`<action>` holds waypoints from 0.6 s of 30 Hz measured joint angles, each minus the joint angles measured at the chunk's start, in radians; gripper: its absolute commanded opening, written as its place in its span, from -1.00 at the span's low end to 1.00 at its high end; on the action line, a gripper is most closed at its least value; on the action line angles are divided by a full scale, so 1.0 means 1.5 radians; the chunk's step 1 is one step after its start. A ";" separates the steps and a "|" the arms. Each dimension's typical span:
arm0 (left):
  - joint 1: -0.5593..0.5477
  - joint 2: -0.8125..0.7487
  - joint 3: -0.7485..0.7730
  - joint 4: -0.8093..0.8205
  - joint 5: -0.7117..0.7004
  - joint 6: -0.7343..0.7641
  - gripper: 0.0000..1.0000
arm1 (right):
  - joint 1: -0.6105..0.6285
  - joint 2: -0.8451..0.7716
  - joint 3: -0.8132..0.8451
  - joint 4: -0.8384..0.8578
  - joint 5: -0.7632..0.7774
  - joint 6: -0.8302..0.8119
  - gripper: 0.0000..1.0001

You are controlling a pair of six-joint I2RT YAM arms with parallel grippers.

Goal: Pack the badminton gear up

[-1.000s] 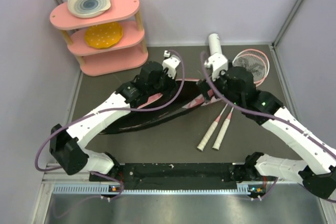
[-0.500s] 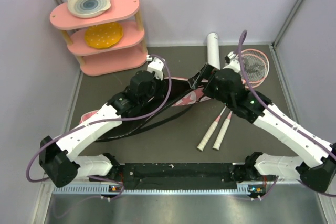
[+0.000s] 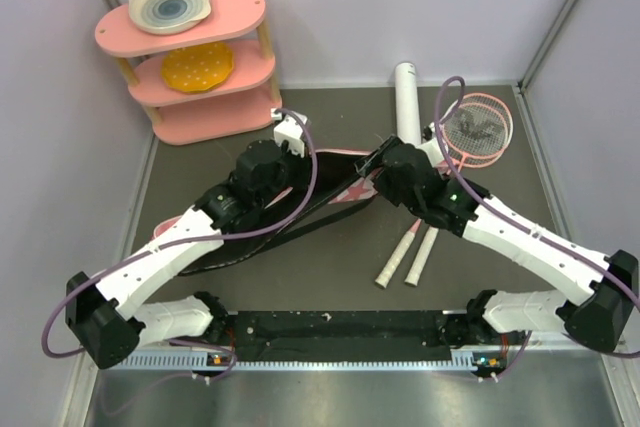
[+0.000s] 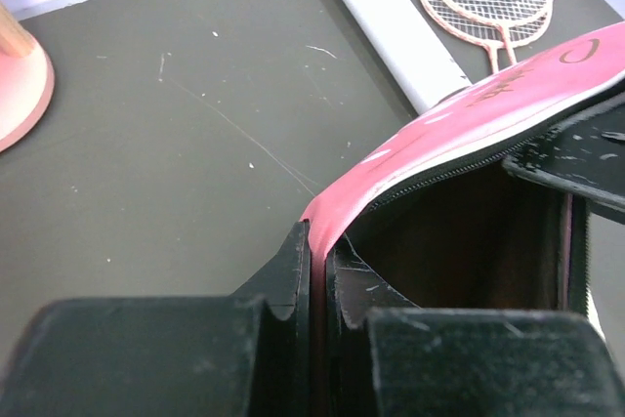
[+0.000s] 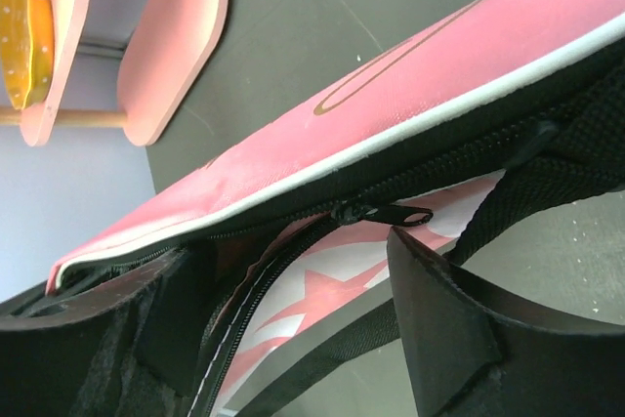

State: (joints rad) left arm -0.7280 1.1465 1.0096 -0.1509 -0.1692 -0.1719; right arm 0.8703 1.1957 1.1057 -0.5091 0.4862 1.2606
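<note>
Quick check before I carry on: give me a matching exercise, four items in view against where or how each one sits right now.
Items:
1 racket bag
2 white tube
3 rackets
4 yellow plate

Places or states:
A on the middle tier of the pink shelf
B unzipped, held up by my left gripper
C at the back edge, just left of the racket heads
D right side, handles pointing toward the near edge

Pairs: 1-B, 2-C, 3-D, 4-A

Smooth pink bag (image 5: 439, 56), woven black strap (image 5: 532, 197); scuffed matt tabletop (image 4: 195, 144).
</note>
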 measured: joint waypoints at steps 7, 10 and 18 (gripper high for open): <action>0.000 -0.039 -0.045 0.035 0.039 -0.004 -1.00 | 0.007 0.018 0.015 -0.003 0.028 0.019 -0.70; 0.000 -0.069 -0.070 0.049 0.038 -0.004 -1.00 | 0.021 0.032 0.054 -0.010 0.048 -0.006 -1.00; 0.001 -0.126 -0.082 0.131 -0.007 -0.011 -0.77 | 0.038 0.071 0.199 0.001 0.116 -0.119 -1.00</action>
State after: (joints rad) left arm -0.7273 0.9573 0.8867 0.0460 -0.1799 -0.1890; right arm 0.9276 1.3022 1.4044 -0.5079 0.6605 1.0821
